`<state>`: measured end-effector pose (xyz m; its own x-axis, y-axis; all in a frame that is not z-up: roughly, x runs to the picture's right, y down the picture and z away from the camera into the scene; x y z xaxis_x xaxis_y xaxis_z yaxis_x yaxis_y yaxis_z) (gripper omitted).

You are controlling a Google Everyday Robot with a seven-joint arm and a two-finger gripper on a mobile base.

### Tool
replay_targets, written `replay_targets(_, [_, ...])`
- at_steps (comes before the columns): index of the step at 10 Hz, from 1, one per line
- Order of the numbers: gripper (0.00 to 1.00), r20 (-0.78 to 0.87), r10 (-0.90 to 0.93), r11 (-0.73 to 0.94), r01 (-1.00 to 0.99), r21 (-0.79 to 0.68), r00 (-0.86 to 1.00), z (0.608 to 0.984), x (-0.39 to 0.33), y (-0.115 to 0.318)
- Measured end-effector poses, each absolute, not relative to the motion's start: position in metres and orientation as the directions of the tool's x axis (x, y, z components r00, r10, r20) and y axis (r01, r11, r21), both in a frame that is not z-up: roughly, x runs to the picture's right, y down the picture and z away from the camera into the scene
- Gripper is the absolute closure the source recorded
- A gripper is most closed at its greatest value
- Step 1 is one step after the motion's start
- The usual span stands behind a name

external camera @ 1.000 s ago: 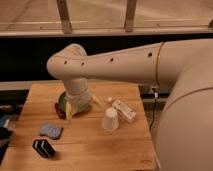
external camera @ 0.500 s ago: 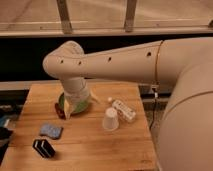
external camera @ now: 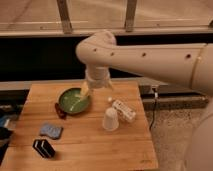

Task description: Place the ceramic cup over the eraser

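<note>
One ceramic cup [external camera: 111, 120], white and without a handle, is standing on the table [external camera: 100, 155] with its wider end down, a little right of centre. Nothing is gripping it.

One eraser [external camera: 44, 148], a black block with thin white stripes, is lying at 8 o'clock from the cup, well apart from it, near the table's front left corner. It is sitting uncovered.

One white box [external camera: 124, 110], oblong with markings, is lying at 1 o'clock from the cup, just beside it; whether the two are touching cannot be told.

One blue-grey pad [external camera: 51, 131] is lying at 9 o'clock from the cup, just beyond the eraser at the eraser's 12 o'clock.

One green bowl [external camera: 75, 101] is sitting at 10 o'clock from the cup, towards the table's far left. One small dark red item [external camera: 60, 110] is lying against the bowl's rim at its 7 o'clock; its kind cannot be told.

One pincer [external camera: 86, 90] is hanging at 11 o'clock from the cup, over the bowl's far right rim, pointing down with its fingers standing apart and nothing between them.

One white arm [external camera: 150, 57] is reaching in from 3 o'clock, crossing above the table's far edge.
</note>
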<state>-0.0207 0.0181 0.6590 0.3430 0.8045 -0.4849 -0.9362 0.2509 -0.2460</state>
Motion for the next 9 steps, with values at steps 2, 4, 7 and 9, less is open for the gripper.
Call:
replay_targets(2, [0.2,-0.478,0.828,0.202,-0.951,-0.234,0.293,0.675,-0.001,0.017])
replay_targets(4, [0.2,-0.477,0.826,0.205,-0.949,-0.24,0.3,0.674,-0.005,0.017])
replay_targets(7, [0.2,-0.494,0.815,0.212,-0.949,-0.232,0.303,0.673,-0.001,0.01])
replay_targets(9, [0.2,-0.55,0.783,0.206,-0.955,-0.214,0.292,0.678,0.009,0.017])
